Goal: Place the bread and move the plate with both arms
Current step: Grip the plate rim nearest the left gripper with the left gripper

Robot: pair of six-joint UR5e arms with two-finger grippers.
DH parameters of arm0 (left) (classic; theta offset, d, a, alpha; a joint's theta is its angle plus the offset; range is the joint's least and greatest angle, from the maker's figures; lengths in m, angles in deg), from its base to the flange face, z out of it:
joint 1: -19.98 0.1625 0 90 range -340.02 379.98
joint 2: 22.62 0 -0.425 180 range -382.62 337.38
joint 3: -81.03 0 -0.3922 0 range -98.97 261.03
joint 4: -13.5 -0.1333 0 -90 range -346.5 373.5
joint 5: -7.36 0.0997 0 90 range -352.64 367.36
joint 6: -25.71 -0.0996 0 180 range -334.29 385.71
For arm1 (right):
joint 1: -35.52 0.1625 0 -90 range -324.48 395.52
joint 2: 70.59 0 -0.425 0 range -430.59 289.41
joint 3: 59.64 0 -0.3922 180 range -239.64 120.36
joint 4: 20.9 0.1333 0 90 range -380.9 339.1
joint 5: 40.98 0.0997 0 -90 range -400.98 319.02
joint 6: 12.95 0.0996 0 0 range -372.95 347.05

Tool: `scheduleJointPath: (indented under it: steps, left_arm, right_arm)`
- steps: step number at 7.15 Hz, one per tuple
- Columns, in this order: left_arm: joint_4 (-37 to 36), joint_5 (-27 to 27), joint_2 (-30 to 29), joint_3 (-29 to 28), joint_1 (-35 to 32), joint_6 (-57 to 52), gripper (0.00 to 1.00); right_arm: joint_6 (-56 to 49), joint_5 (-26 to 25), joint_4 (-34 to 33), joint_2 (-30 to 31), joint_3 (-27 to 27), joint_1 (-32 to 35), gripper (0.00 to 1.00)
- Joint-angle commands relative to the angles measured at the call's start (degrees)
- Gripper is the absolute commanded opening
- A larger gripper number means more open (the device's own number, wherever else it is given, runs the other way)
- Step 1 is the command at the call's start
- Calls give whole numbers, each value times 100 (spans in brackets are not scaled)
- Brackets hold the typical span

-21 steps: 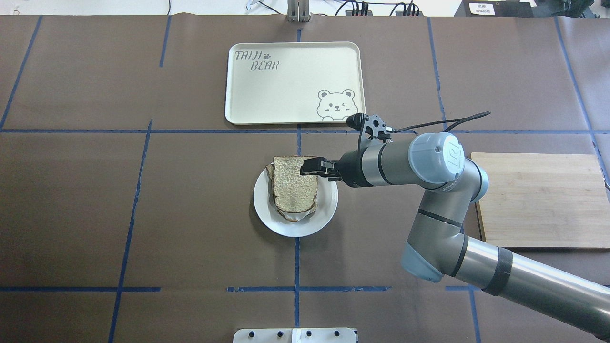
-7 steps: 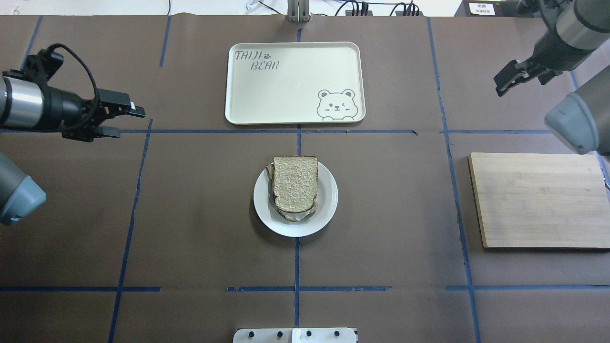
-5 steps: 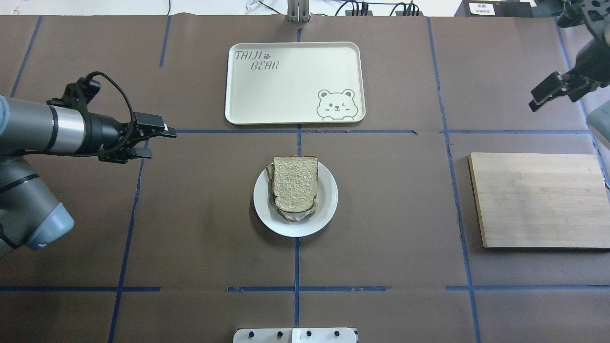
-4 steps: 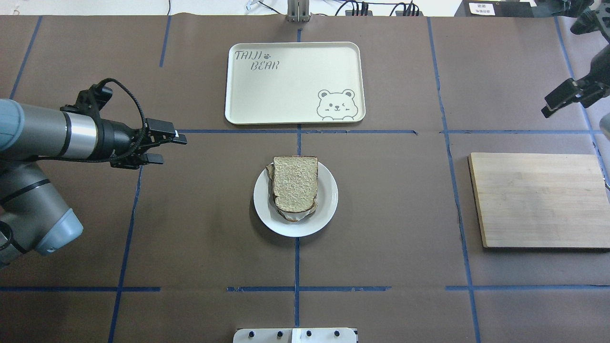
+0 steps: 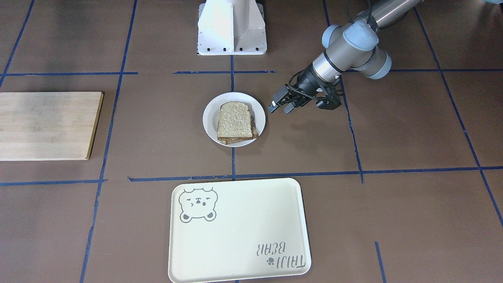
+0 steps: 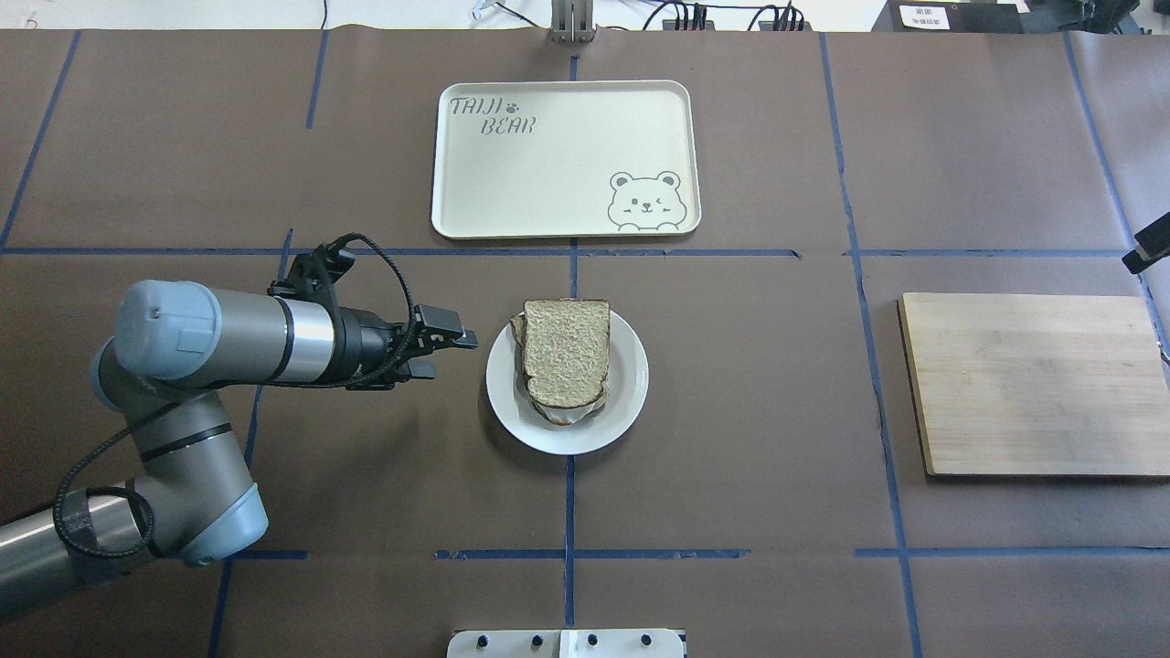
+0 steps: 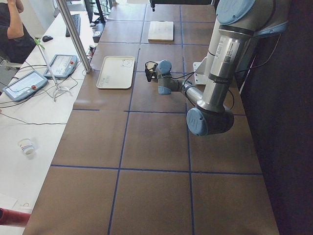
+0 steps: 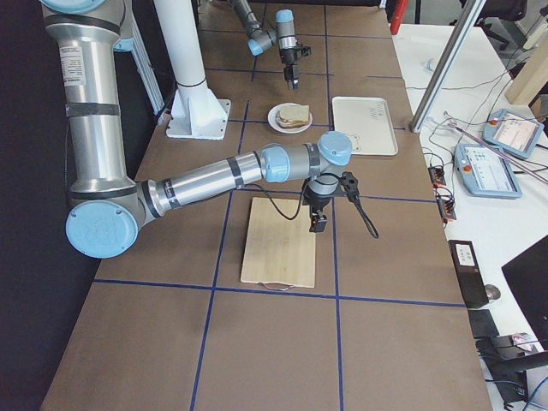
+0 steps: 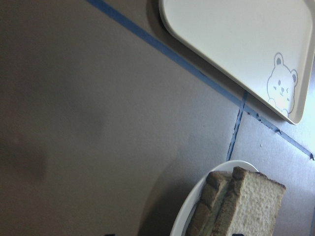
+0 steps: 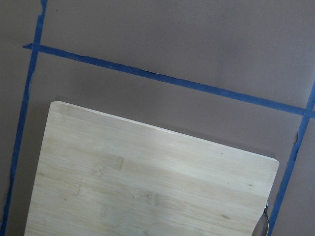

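The bread (image 6: 567, 352) lies on top of another slice on the white plate (image 6: 631, 402) at the table's middle. A bit of white shows under its near end. My left gripper (image 6: 452, 354) is open and empty, hovering just left of the plate's rim, fingers pointing at it. In the front-facing view the left gripper (image 5: 279, 107) stands beside the plate (image 5: 210, 112) and the bread (image 5: 234, 124). The left wrist view shows the bread (image 9: 251, 201) and the plate's rim (image 9: 189, 216). My right gripper (image 6: 1150, 249) shows only at the right edge, by the cutting board; it is open and empty.
A cream tray with a bear drawing (image 6: 512, 183) lies beyond the plate. A wooden cutting board (image 6: 1033, 384) lies at the right, also seen in the right wrist view (image 10: 147, 177). Blue tape lines cross the brown table cover.
The right gripper let go of the bread on the plate and withdrew to the right edge. The left arm came in from the left and reached toward the plate's left rim.
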Motion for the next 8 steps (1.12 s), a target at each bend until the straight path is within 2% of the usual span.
scheduleJointPath:
  steps: [1,3,8]
  left_arm:
    - [4,68,-150,-293,128,-7,70]
    - [-4,77,-343,-496,164,-7,68]
    - [-4,77,-397,-567,383,-16,56]
  right_arm:
    - [-16,11,29,-10,-1,21,100]
    - [-16,37,362,147,-1,74,100]
    - [-7,257,363,183,-1,162,100]
